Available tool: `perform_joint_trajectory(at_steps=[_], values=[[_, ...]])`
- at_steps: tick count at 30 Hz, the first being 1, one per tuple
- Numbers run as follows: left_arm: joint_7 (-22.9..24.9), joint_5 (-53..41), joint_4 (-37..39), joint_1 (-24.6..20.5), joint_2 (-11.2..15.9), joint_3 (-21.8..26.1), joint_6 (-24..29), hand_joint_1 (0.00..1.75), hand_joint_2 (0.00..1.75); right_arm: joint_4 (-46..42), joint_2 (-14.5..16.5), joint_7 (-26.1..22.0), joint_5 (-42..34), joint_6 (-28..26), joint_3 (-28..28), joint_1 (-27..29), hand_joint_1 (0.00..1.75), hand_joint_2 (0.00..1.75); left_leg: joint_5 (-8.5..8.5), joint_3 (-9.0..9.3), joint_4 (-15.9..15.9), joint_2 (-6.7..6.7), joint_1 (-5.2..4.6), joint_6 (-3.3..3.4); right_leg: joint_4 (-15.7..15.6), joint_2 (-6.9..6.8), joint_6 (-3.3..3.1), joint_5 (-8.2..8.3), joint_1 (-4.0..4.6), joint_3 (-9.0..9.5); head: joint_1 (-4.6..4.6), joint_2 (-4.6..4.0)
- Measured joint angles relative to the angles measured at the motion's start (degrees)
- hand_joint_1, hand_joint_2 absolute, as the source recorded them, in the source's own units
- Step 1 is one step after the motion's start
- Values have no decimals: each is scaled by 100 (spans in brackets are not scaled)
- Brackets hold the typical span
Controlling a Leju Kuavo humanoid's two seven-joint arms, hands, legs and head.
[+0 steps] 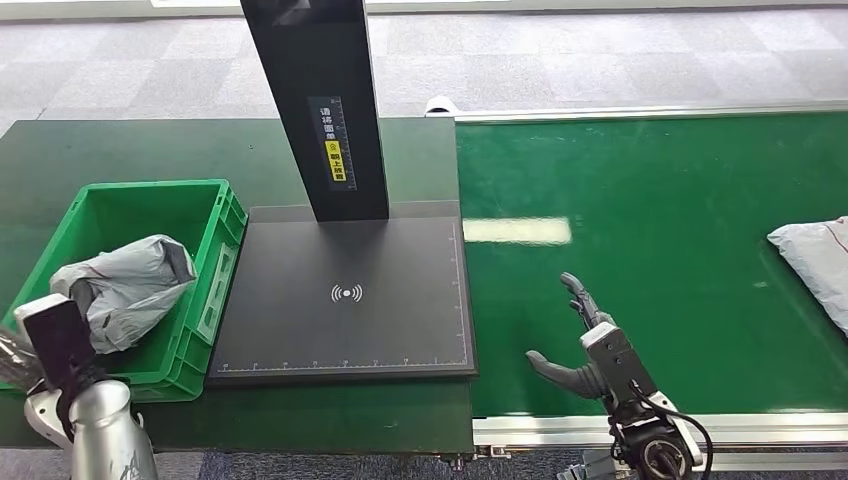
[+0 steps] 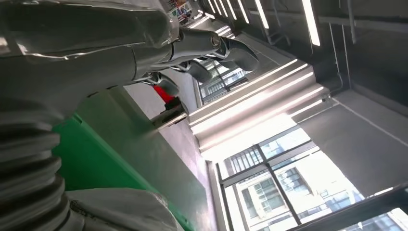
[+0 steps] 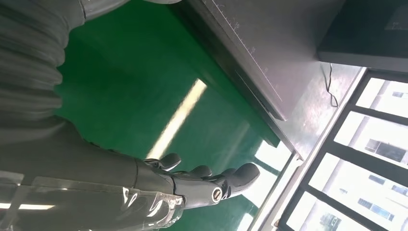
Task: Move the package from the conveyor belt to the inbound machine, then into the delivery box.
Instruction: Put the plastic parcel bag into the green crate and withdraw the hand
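A crumpled grey package lies inside the green delivery box at the left; it also shows in the left wrist view as the package beside the box wall. My left hand hovers at the box's near corner, fingers stretched out and holding nothing. The black inbound machine has a bare platform. A second grey package lies at the belt's right edge. My right hand hovers open over the conveyor belt near its front edge, with fingers spread and nothing in them.
The machine's black column rises from the back of the platform. A metal rail runs along the belt's front edge. The platform edge lies close beside my right hand. Grey carpet floor lies beyond the tables.
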Motion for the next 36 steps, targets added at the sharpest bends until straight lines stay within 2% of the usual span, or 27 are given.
perform_joint_trajectory(at_steps=[8, 18, 20, 22, 24, 26, 28, 30, 32, 34, 36], values=[[-2, 383, -1072, 284, -137, -250, 0, 0, 175, 171, -14, -14, -73, 0, 55, -180, 0, 175, 0, 0, 0, -4, 0, 0, 0, 0, 0, 0, 0, 1, -1, 0], [-2, 384, -1450, 391, -177, -420, 0, 0, 175, 250, -46, -17, -124, -3, 110, -220, 0, 175, 0, 0, 0, -4, 0, 0, 0, -1, 0, 0, 0, 1, -1, 0], [-2, 215, -1481, 400, -188, -422, 0, 0, 175, 250, -52, -17, -137, -11, 115, -220, 0, 175, 0, 0, 0, -3, 0, 0, 0, -1, 0, 0, 0, 0, -1, 0], [40, -359, -1457, 394, -212, -404, -21, 0, 175, 248, -53, -15, -140, -30, 116, -202, 0, 175, 0, 1, 1, -5, -1, 0, -2, -3, 2, -1, -1, -1, 0, 0], [523, -1419, -1172, 364, -163, -453, -248, 0, 175, 221, -53, -9, -119, -54, 117, -127, 0, 175, -1, 3, 2, -13, -2, 1, -3, -11, 6, -5, -3, 2, 1, 0], [1799, -2513, -660, 339, 28, -679, -732, 0, 175, 182, -53, -6, -48, -31, 117, -38, 0, 175, -1, 2, 0, -15, -2, 1, -3, -14, 7, -6, -3, 5, -1, 0], [3237, -3037, -173, 336, 246, -995, -1147, 0, 175, 168, -52, -10, 46, 43, 116, -7, 0, 175, -3, 4, -2, 5, -1, -2, -2, -1, 1, -1, -2, 4, -2, 0], [4103, -3302, 215, 334, 435, -1267, -1557, 0, 175, 185, -52, -15, 122, 111, 116, -29, 0, 175, -4, 10, -3, 20, -1, -4, -2, 9, -3, 2, -1, 6, -1, 0], [4529, -3629, 509, 299, 646, -1471, -2199, 0, 175, 226, -48, -17, 182, 172, 117, -93, 0, 175, -4, 20, -3, 5, -2, -4, -2, 0, 3, -4, -3, 19, -3, 0], [4758, -3886, 706, 259, 826, -1585, -2833, 0, 175, 280, -32, -19, 240, 223, 119, -181, 0, 175, -4, 34, -5, -19, -3, -4, -2, -14, 11, -14, -5, 43, -3, 0], [4864, -4052, 799, 265, 954, -1639, -3151, 0, 175, 320, -10, -19, 288, 250, 121, -245, 0, 175, -4, 46, -5, -29, -3, -4, -2, -21, 14, -20, -5, 63, -1, 0]])
